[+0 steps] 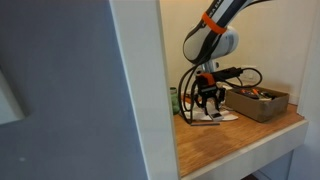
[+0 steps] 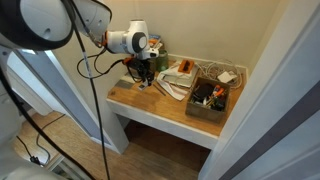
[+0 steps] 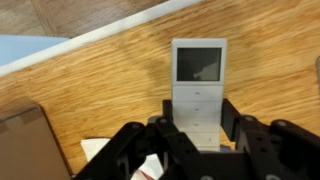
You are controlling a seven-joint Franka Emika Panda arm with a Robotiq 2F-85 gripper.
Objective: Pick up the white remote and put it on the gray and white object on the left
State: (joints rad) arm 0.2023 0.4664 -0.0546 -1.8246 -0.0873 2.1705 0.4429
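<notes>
In the wrist view the white remote (image 3: 198, 80), a slim white bar with a dark screen and a row of buttons, sits between my two black fingers. My gripper (image 3: 198, 110) is shut on its lower half, with wooden tabletop behind it. In both exterior views the gripper (image 1: 207, 100) (image 2: 143, 72) hangs low over the left part of the wooden shelf. The flat gray and white object (image 1: 216, 116) (image 2: 175, 84) lies right beside and partly under it. A white corner of it shows in the wrist view (image 3: 100, 150). The remote is small but visible in the exterior views.
A brown cardboard box (image 1: 258, 102) (image 2: 210, 98) full of items stands to one side of the shelf. A small green can (image 1: 174, 100) stands by the wall next to the gripper. Walls enclose the shelf (image 2: 170, 108) on both sides. Black cables hang from the arm.
</notes>
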